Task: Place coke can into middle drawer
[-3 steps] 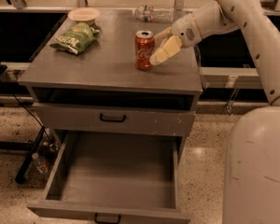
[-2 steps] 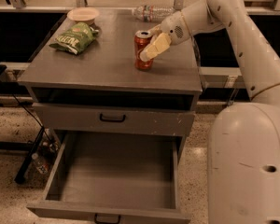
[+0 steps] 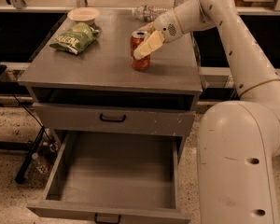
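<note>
The red coke can [image 3: 140,62] stands upright on the grey cabinet top [image 3: 93,66], right of its middle. My gripper [image 3: 147,44] reaches in from the right and is at the can's upper part, its cream tip overlapping the can's front. The can rests on the top. The middle drawer [image 3: 116,171] is pulled out wide below, at the bottom of the view, and its deep flat tray holds nothing.
A green chip bag [image 3: 73,37] and a tan bowl [image 3: 83,15] lie at the top's back left. A clear water bottle [image 3: 147,12] lies behind the can. The upper drawer [image 3: 113,118] is closed. My white base [image 3: 242,162] stands right of the drawers.
My gripper has moved left, from beside the can's right side to over its upper front. The can has moved slightly left.
</note>
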{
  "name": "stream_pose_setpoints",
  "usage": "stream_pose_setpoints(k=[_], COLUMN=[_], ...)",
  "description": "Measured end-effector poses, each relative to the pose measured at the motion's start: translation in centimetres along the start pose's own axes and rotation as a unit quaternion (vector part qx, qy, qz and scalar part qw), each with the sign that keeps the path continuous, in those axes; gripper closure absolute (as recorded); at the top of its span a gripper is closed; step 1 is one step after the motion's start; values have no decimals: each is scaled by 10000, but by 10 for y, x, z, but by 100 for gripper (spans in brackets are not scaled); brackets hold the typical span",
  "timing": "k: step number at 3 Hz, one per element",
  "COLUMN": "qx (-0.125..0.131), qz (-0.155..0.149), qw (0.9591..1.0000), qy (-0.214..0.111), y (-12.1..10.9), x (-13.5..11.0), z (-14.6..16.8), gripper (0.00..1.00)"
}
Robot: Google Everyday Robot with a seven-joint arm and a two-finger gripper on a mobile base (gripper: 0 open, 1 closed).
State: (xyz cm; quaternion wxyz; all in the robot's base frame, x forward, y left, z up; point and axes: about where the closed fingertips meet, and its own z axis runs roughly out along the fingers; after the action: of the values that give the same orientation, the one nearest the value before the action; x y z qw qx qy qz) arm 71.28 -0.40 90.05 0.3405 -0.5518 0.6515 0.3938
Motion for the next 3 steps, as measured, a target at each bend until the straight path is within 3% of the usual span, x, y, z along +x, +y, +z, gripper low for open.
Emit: stream_pose_setpoints(k=[1,2,3], qx=[-361,-361,-361], qz=[51,51,51], qw=[9993,9993,9993], qy=[71,71,71], y=[1,1,1], x=[6,6,6], z=[30,30,30], gripper=[0,0,19])
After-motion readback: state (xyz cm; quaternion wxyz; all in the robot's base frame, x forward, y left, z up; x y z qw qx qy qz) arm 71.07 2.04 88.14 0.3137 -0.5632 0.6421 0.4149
